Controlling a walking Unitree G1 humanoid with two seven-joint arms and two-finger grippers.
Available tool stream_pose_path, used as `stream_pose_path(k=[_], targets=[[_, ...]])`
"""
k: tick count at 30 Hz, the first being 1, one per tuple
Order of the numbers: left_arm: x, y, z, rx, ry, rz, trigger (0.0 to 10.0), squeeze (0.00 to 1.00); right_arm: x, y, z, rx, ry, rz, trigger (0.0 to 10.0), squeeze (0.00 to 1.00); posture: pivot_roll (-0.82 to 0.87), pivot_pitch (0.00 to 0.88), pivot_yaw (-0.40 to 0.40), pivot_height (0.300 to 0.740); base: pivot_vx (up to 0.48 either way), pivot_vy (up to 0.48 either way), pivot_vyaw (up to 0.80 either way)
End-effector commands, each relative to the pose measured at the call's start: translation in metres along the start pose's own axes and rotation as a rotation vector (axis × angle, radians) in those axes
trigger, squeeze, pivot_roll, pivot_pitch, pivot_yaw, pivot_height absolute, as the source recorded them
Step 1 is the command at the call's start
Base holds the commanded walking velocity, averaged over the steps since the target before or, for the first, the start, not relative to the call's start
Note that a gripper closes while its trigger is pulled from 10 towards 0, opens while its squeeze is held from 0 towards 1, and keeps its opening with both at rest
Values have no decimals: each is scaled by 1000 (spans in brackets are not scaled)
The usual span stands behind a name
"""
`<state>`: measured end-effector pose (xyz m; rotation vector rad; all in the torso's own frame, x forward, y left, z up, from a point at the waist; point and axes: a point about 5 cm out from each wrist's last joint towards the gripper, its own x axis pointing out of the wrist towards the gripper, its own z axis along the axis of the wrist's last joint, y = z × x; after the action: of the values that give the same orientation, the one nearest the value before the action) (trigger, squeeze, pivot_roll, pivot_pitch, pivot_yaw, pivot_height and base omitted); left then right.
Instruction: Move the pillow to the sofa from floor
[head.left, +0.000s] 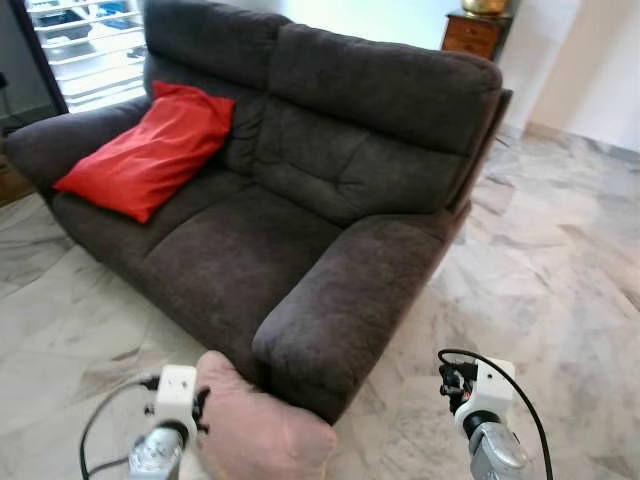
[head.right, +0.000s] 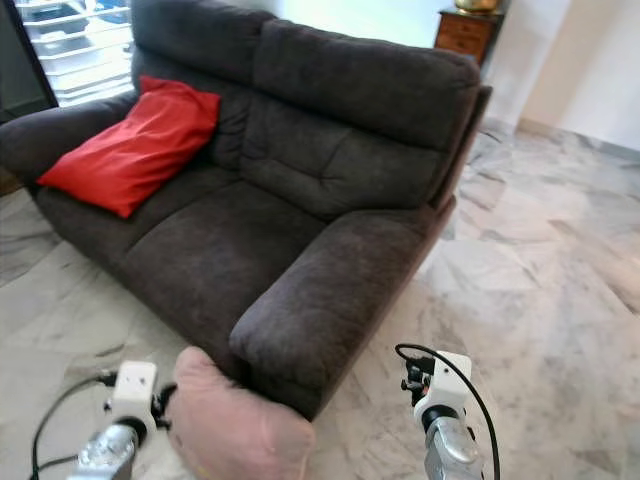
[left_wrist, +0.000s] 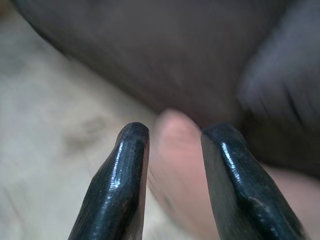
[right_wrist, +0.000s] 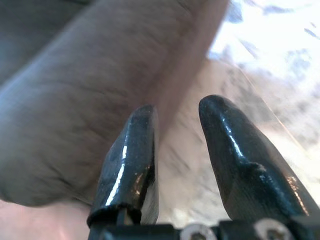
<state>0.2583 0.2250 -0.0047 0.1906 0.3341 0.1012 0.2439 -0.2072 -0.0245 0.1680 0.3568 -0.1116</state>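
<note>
A pale pink pillow (head.left: 262, 430) is at the bottom of the head views, lying on the floor just in front of the sofa's near armrest (head.left: 350, 290). My left gripper (left_wrist: 177, 129) is open, not holding the pillow (left_wrist: 177, 165), and its wrist (head.left: 175, 395) sits at the pillow's left side. The dark grey two-seat sofa (head.left: 330, 170) stretches away ahead and to the left. My right gripper (right_wrist: 180, 106) is open with nothing in it, low on the right beside the armrest; its wrist (head.left: 480, 390) hovers over the floor.
A red pillow (head.left: 150, 150) leans in the sofa's far left corner. White marble floor (head.left: 560, 270) runs to the right of the sofa and in front of it. A wooden cabinet (head.left: 478, 32) stands behind the sofa at the back right.
</note>
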Motion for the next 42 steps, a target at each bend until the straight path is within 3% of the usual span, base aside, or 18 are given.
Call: stream_pose_path(k=[1, 3, 4, 5, 7, 12, 16, 21, 42], targets=[[5, 6, 25, 11, -135, 37, 10000, 0, -1, 1, 7, 9, -70, 9, 10000, 0, 12, 0, -45, 736, 0, 0, 0], [6, 8, 36, 16, -195, 49, 10000, 0, -2, 3, 11, 15, -117, 12, 10000, 0, 12, 0, -44, 736, 0, 0, 0], [4, 10, 51, 34, -275, 58, 10000, 0, -4, 6, 21, 15, -193, 12, 10000, 0, 9, 0, -41, 736, 0, 0, 0], [4, 10, 51, 34, -275, 58, 10000, 0, -4, 6, 21, 15, -193, 12, 10000, 0, 9, 0, -41, 736, 0, 0, 0], [-1, 6, 71, 66, -380, 29, 10000, 0, -16, 16, 52, 19, -347, 21, 10000, 0, 2, 0, -35, 736, 0, 0, 0], [-4, 0, 87, 63, -442, 15, 10000, 0, -25, 22, 69, 21, -411, 22, 10000, 0, -3, 0, -37, 736, 0, 0, 0], [-8, -13, 108, 64, -507, -28, 10000, 0, -31, 31, 82, 4, -439, 35, 10000, 0, 1, 0, -39, 736, 0, 0, 0], [-12, -20, 106, 60, -506, -61, 10000, 0, -37, 37, 88, -1, -433, 49, 10000, 0, -3, 0, -39, 736, 0, 0, 0], [-15, -18, 115, 56, -489, -51, 10000, 0, -36, 41, 103, 8, -415, 53, 10000, 0, 2, 0, -44, 736, 0, 0, 0]])
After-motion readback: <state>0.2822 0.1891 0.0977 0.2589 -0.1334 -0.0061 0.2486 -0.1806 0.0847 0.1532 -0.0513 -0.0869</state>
